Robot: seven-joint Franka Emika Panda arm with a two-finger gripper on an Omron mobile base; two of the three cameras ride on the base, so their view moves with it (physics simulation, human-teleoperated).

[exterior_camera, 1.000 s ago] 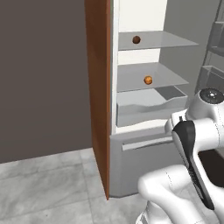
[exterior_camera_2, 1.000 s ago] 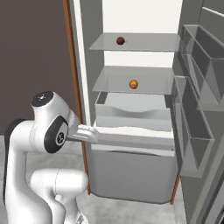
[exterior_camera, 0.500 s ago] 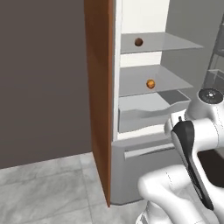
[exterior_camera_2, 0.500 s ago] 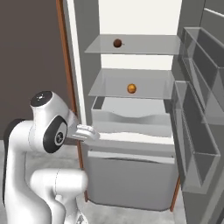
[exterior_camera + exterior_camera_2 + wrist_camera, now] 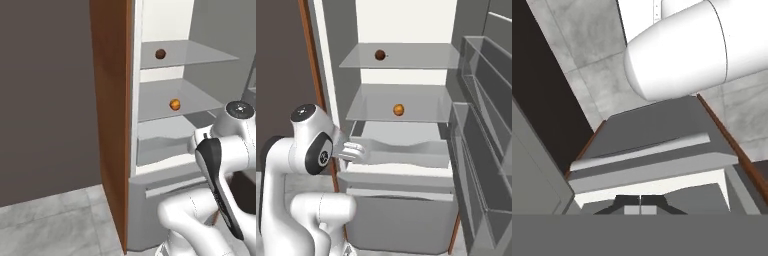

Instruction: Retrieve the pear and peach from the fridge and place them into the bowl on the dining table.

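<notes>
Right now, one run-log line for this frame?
fridge: open | dark fruit: top shelf | orange fruit: shelf below | pincer: shut, empty, low by drawer front | fruit picked: none

A: What colours inside the fridge [image 5: 406, 75]?
B: White interior, grey shelves; a dark brown fruit [image 5: 380, 55] on the top shelf, an orange one [image 5: 398, 109] below it.
A: And beside the fridge?
B: An orange-brown wooden panel [image 5: 112, 100], grey-veined marble floor [image 5: 55, 220].

wall [image 5: 45, 100]: dark grey | floor [image 5: 50, 230]: grey marble tile | side panel [image 5: 112, 115]: brown wood
</notes>
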